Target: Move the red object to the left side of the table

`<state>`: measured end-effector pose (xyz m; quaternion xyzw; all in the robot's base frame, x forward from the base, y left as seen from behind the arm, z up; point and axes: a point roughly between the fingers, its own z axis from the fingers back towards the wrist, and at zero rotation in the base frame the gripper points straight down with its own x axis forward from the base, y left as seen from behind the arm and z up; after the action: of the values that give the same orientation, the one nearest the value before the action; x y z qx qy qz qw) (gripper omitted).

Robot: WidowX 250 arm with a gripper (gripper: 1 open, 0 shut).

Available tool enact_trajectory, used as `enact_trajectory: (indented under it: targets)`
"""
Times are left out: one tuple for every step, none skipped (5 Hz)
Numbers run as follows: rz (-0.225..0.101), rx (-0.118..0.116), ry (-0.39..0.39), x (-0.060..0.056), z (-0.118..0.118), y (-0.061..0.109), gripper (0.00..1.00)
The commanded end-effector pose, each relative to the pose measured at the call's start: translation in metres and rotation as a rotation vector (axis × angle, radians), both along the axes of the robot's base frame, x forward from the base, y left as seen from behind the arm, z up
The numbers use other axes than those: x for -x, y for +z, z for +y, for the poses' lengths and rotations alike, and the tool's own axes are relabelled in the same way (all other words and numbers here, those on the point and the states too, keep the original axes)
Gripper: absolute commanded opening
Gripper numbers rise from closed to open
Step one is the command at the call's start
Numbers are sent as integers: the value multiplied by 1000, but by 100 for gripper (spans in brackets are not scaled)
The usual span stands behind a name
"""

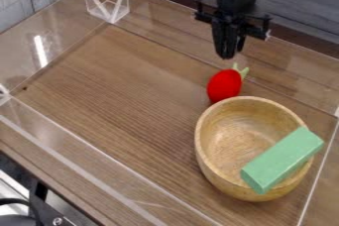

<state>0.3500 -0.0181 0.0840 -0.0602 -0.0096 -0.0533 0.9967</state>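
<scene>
The spread pincer (231, 47) hovers at twelve o'clock of the toy strawberry (225, 86), apart from it.

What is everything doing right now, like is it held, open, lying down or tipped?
Gripper: held up behind the strawberry, not gripping it; can't tell how wide open
Red strawberry: lying on the table beside the bowl, not held
Wooden bowl: upright, open top
Green block: tilted, leaning over the bowl's right side
</scene>
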Motion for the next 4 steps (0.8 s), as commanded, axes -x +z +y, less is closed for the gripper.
enact_trajectory:
  targets:
    - [-27,-1,-3,-2,-6,1,100]
    - [-14,-3,-57,-5,-19,-10,0]
    - [-14,-4,-110,-8,-30,-14,0]
    - [-44,-5,-186,-5,-22,7,0]
